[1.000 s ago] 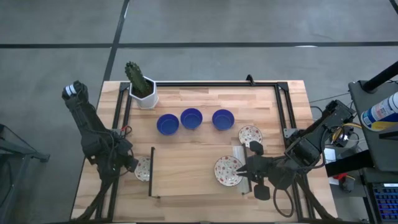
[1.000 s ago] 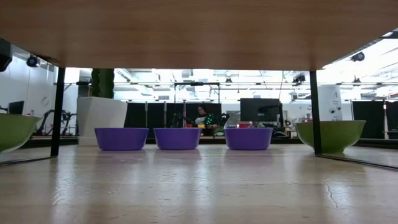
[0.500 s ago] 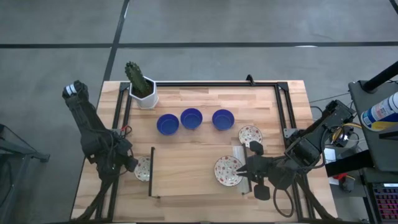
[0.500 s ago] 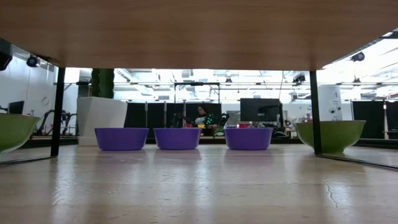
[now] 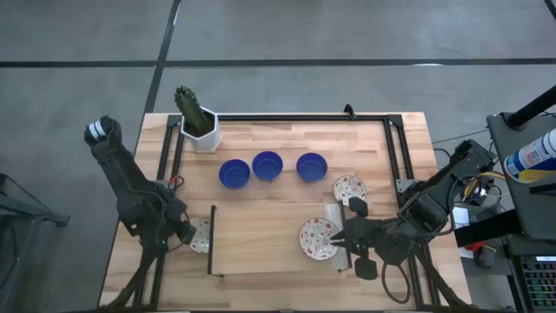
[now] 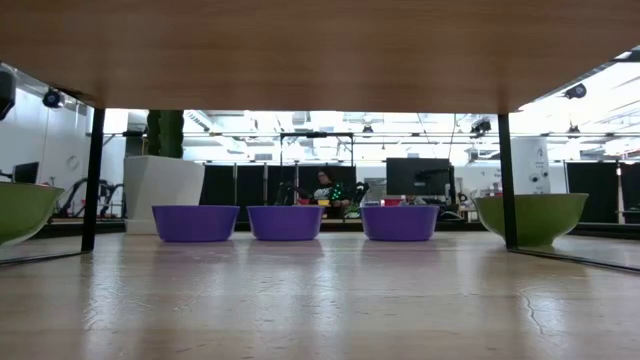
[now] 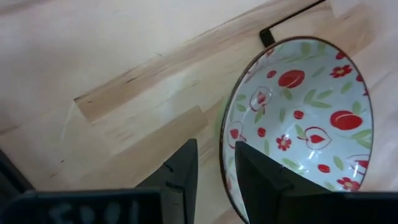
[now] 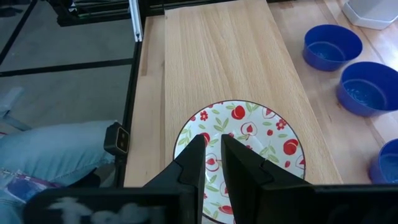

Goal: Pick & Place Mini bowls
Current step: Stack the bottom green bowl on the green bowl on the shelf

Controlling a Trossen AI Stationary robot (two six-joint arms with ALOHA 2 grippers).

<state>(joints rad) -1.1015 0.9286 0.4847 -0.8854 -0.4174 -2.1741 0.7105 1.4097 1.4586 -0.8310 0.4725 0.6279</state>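
Three blue mini bowls [image 5: 234, 173], [image 5: 267, 164], [image 5: 311, 166] stand in a row on the table's far half. Three white bowls with a red flower pattern are in view: one on the table at the right [image 5: 349, 189], one on a raised wooden shelf near the front [image 5: 319, 238], one on the table at the left [image 5: 200, 235]. My left gripper [image 5: 186, 233] is at the left bowl's rim [image 7: 225, 143], slightly open, with one finger inside the bowl and one outside. My right gripper [image 5: 340, 239] is shut at the front bowl's right rim, with its fingers over the bowl's inside [image 8: 261, 143]. My right gripper's shut fingers [image 8: 198, 155] reach level from the table's right over the front patterned bowl's right rim, which the gripper itself hides. I cannot tell whether they touch the bowl. The bowl sits flat on the shelf.
A cactus in a white hexagonal pot [image 5: 201, 130] stands at the far left corner. A black frame [image 5: 300, 116] runs around the table top, with a rail [image 5: 211, 242] beside the left bowl. A person's leg in jeans [image 8: 56, 155] shows past the near edge.
My left arm has shifted a little toward the table's near edge beside the left patterned bowl. No bowl has moved.
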